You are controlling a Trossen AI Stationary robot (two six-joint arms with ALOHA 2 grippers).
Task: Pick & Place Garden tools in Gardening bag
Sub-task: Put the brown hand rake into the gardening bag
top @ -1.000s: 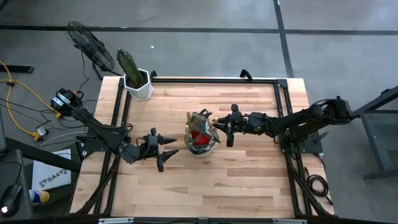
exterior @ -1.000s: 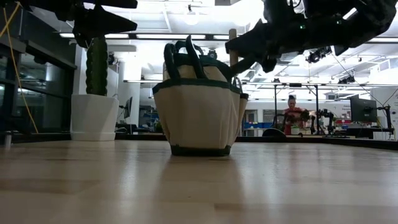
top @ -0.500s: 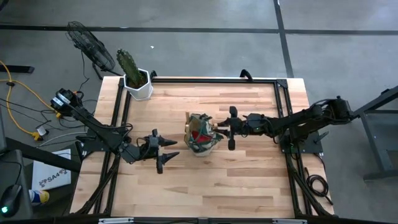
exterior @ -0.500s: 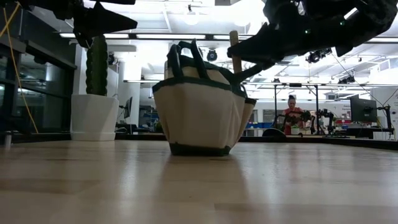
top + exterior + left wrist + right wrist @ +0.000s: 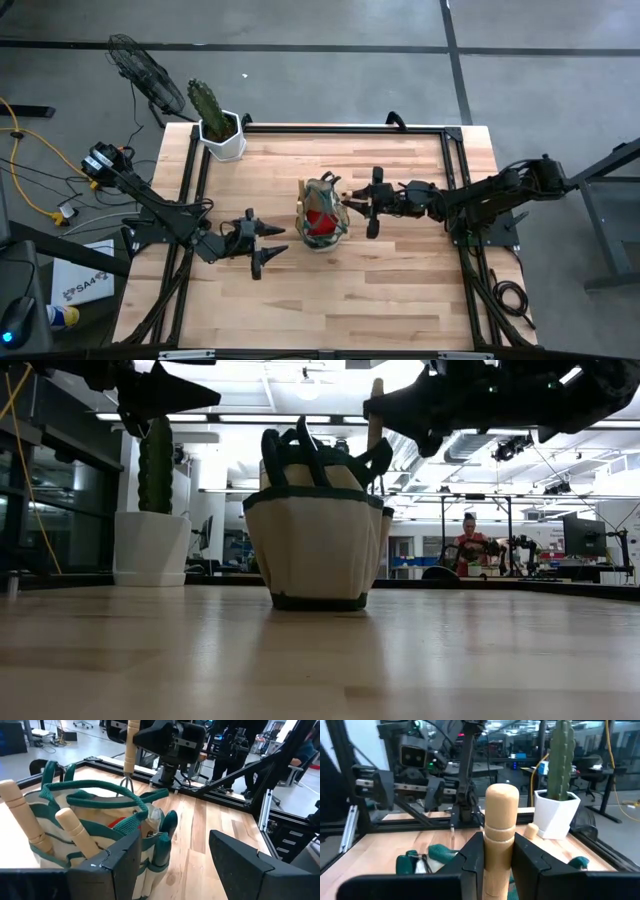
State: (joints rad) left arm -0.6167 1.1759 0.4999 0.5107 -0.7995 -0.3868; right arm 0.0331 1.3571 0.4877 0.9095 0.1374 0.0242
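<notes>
1. the right gripper (image 5: 358, 205) hangs just beside the small round tan fabric gardening bag with dark green trim (image 5: 322, 213), on the bag's right side in the high view, near the middle of the pale wooden table (image 5: 400, 270).
2. its two dark fingers (image 5: 472, 857) are clenched on the round light wooden handle of a hand rake (image 5: 500, 837), which stands upright between them in the right wrist view.
3. from the left wrist view, the rake's handle (image 5: 132, 745) points up and its thin metal tines reach down to the bag's rim; whether they touch the fabric, i cannot tell.
4. the low view has the bag (image 5: 318, 540) sitting flat and upright on the table, green loop handles standing up, the dark right arm above its top edge.
5. inside the bag: two more pale wooden handles (image 5: 75, 832) lean out, and a red piece (image 5: 318, 216) shows in the opening.
6. the left gripper (image 5: 262, 243) waits well to the left of the bag, high over the table, fingers (image 5: 240, 865) spread wide and holding nothing.
7. at the far left corner of the table stands a tall green cactus in a white hexagonal pot (image 5: 222, 135).
8. far in the room behind, a person in red (image 5: 468, 540) sits at a bench.
</notes>
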